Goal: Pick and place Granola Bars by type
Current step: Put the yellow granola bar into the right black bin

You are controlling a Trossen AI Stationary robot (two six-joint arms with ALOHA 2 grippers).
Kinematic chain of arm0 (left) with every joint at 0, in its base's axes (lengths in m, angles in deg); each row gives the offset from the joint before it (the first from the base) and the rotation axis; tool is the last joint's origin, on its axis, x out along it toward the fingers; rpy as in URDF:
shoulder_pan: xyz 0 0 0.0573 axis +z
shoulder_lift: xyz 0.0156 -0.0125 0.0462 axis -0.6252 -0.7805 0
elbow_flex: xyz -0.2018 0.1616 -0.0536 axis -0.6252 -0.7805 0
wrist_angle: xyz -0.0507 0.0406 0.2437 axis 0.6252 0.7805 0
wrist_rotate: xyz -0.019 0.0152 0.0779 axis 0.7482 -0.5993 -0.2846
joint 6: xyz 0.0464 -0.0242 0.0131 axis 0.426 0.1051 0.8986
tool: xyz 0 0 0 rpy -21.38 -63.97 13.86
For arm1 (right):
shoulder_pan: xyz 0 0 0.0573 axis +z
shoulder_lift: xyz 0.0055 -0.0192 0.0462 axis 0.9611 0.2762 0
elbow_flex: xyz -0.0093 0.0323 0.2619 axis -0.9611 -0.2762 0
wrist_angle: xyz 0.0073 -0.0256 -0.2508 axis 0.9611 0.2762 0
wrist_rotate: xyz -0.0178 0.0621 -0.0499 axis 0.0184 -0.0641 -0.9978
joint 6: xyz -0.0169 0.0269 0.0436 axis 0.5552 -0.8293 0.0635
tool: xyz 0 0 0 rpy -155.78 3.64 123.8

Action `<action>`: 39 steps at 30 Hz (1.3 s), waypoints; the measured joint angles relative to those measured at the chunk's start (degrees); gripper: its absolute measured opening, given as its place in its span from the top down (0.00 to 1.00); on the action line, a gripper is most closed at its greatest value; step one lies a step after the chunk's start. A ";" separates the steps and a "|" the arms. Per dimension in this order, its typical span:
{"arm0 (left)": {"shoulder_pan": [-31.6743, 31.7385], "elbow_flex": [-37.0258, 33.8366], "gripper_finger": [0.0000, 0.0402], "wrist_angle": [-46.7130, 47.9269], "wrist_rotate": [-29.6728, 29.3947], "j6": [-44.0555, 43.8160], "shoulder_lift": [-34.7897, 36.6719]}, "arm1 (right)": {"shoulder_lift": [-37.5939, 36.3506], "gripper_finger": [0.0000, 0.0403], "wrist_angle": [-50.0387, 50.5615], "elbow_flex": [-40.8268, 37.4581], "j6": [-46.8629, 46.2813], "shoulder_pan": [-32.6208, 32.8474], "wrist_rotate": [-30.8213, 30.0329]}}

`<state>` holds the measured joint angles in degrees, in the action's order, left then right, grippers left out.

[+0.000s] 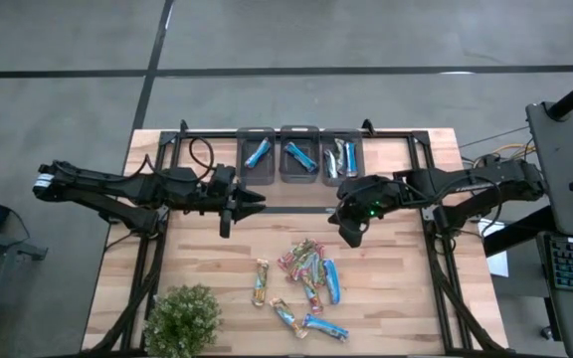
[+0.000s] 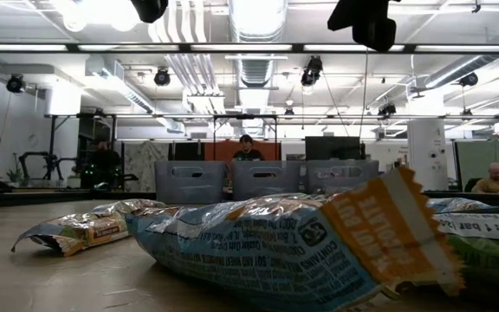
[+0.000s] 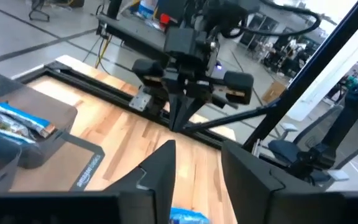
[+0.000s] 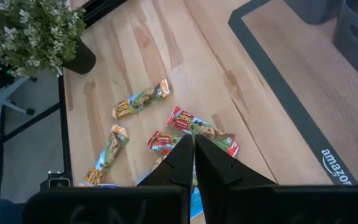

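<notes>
Left gripper (image 1: 257, 201), fingers parted and empty, hovers near the left bin (image 1: 258, 155); right gripper (image 1: 351, 235), fingers closed on nothing, hangs above the Granola Bars (image 1: 306, 283) scattered on the table (image 1: 396, 298). 3 bins hold sorted bars; a plant (image 1: 182, 320) stands at the near-left corner

Three dark grey plastic bins sit in a row at the table's far edge: left bin (image 1: 258, 155), middle bin (image 1: 298, 156), right bin (image 1: 342, 156). Left bin: one blue shiny-wrapped granola bar (image 1: 258, 152). Middle bin: one blue-wrapped bar (image 1: 299, 156). Right bin: two or three bars, silvery and blue; exact count unclear. Loose shiny-wrapped granola bars on the wood tabletop (image 1: 308, 283): roughly eight, overlapping in a heap, mostly multicoloured, about two blue. One leafy green potted plant (image 1: 182, 319). Two dark robot arms.
</notes>
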<state>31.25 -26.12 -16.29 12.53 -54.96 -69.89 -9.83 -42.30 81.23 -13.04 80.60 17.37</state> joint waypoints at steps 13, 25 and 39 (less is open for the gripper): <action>-0.18 10.93 0.71 18.20 5.34 -0.13 -6.05 | 0.04 0.98 0.97 0.00 0.13 -0.04 -1.36; -0.66 20.16 0.71 30.68 13.64 -3.10 -13.07 | 0.07 0.98 2.02 0.00 0.32 -0.02 -1.36; -1.23 19.93 0.71 42.41 28.05 -10.39 -20.19 | 0.11 0.98 4.27 0.00 0.24 -0.02 -1.36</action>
<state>30.03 -6.19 26.12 40.58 -65.34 -90.08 -9.72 -38.02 81.23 -12.80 80.58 16.01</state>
